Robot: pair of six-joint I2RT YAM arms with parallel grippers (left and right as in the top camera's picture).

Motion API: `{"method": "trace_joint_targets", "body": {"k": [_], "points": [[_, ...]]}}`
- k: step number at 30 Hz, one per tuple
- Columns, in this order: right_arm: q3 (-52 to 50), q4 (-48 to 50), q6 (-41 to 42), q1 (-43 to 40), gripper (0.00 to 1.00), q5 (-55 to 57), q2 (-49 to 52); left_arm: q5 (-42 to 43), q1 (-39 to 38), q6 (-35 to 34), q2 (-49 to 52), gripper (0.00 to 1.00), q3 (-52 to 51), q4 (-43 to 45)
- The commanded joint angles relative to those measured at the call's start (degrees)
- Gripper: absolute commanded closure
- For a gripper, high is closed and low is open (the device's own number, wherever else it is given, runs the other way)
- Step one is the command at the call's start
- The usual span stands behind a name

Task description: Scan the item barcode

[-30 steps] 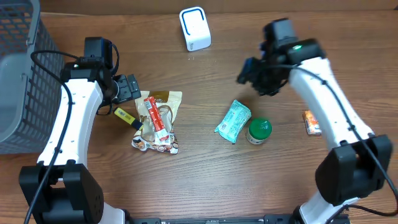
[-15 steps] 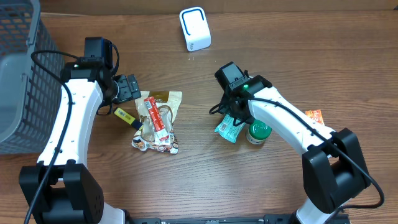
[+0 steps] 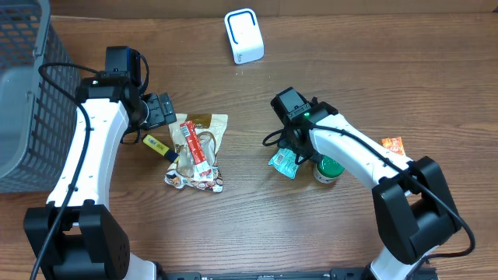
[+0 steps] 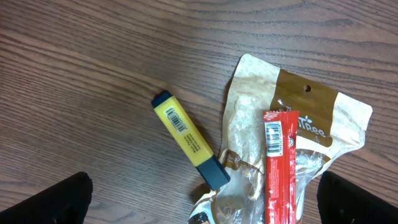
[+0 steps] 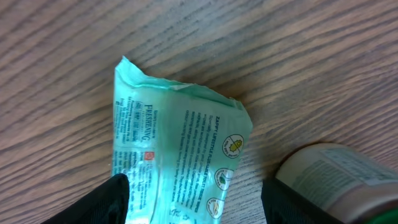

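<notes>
While right gripper point(image 5: 196, 199) hangs over the green packet point(image 5: 180, 149), jaws apart astride it | left gripper point(image 4: 205, 199): jaws wide, empty, above yellow highlighter point(image 4: 189, 140) on tabletop point(image 4: 93, 62)

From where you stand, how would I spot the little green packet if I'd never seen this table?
Look at the right half of the wooden table, under the tip of the white right arm. The packet lies flat there, just left of a small jar with a green lid. It is the only pale mint-green wrapper, covered in small print.
</notes>
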Motion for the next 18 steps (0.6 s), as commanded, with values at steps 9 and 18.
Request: {"method": "trace_joint_targets", "body": {"k": [9, 18], "points": [[-0.61, 1.97, 0.90, -0.09, 0.28, -3.85, 0.66, -0.28, 0.20, 1.29, -0.74, 0.00, 0.66, 0.04], [-0.90, 2.82, 0.94, -0.09, 0.23, -5.07, 0.92, -0.28, 0.20, 1.29, -0.74, 0.00, 0.66, 0.04]]}}
